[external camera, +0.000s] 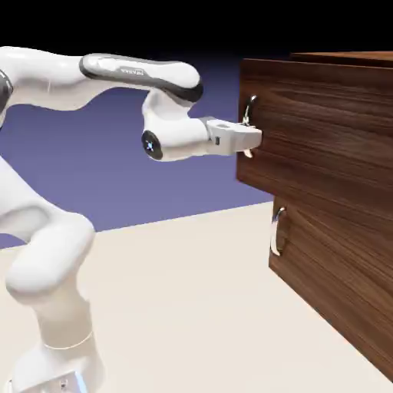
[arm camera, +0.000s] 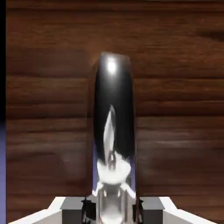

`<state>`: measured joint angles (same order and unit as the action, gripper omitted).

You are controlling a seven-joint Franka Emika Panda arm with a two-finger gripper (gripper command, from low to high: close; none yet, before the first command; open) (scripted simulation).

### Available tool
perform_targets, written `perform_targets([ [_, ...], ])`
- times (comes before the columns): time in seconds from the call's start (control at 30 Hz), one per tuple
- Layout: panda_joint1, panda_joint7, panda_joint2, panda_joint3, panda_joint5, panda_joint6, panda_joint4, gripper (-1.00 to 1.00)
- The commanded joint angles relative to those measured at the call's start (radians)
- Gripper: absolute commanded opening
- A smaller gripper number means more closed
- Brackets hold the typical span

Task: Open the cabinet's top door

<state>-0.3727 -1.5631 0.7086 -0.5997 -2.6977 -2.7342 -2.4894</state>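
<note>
The cabinet [external camera: 338,230] is a dark wood-grain box at the exterior view's right. Its top door [external camera: 322,130] is the upper front panel, and its near edge stands further out toward the arm than the lower panel's. A curved silver handle [external camera: 249,110] sits at that edge. My gripper [external camera: 250,143] reaches in level from the left and is shut on this handle. In the hand view the shiny handle [arm camera: 113,109] runs upright between my gripper's [arm camera: 113,209] tips, with the top door's wood [arm camera: 179,87] filling the picture behind it.
The lower panel [external camera: 338,284] carries its own silver handle [external camera: 276,232], below and right of my hand. The pale table [external camera: 192,307] stretches in front of the cabinet. My white arm [external camera: 54,269] rises at the lower left.
</note>
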Motion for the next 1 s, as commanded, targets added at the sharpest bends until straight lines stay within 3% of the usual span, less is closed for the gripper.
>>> perform_targets([
  [0.0, 0.036, 0.027, 0.022, 0.036, 0.041, 0.011, -0.030, -1.00],
  [0.47, 0.353, 0.368, 0.362, 0.463, 0.649, 0.137, -0.357, -1.00],
  [0.97, 0.284, 0.687, 0.657, 0.840, 1.302, 0.427, -0.510, -1.00],
])
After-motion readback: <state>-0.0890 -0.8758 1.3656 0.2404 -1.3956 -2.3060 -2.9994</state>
